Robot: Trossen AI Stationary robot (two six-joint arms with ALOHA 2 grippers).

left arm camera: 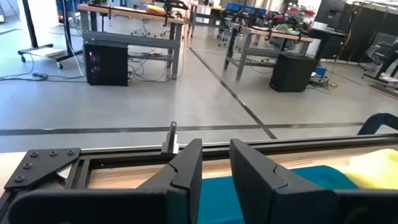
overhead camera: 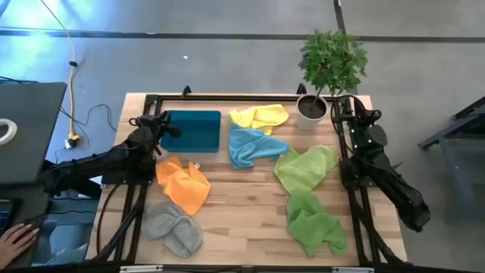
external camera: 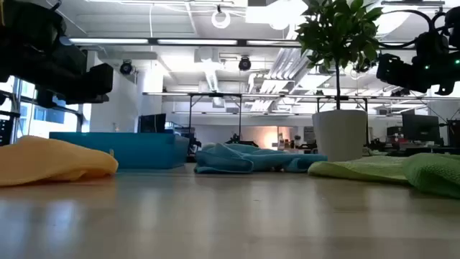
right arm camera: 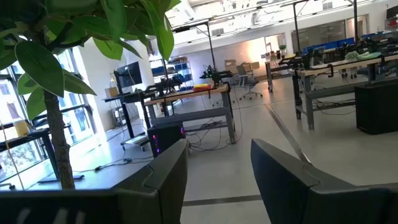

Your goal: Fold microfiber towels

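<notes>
Hovering at the far left of the table, your left gripper (overhead camera: 158,121) sits just beside the teal tray (overhead camera: 194,130), its fingers (left arm camera: 186,171) parted a little with nothing between them. The tray's top shows right under those fingers in the wrist view. Just short of that gripper, toward the near edge, lies the orange towel (overhead camera: 184,184), crumpled, and past it the grey towel (overhead camera: 174,230) is bunched close to the front edge.

Over on the other side, your right gripper (overhead camera: 350,114) hangs released above the far right corner, jaws apart and empty, with the potted plant (overhead camera: 327,64) right next to it; its leaves show in the upper left of that wrist view. Inward from that gripper, the yellow towel (overhead camera: 260,117) sits beyond the plant, touching the light blue towel (overhead camera: 251,145). The light green towel (overhead camera: 305,167) spreads near the right arm's middle, and the brighter green towel (overhead camera: 314,222) lies heaped toward the front. All six towels lie loose and unfolded on the table (overhead camera: 242,216).
</notes>
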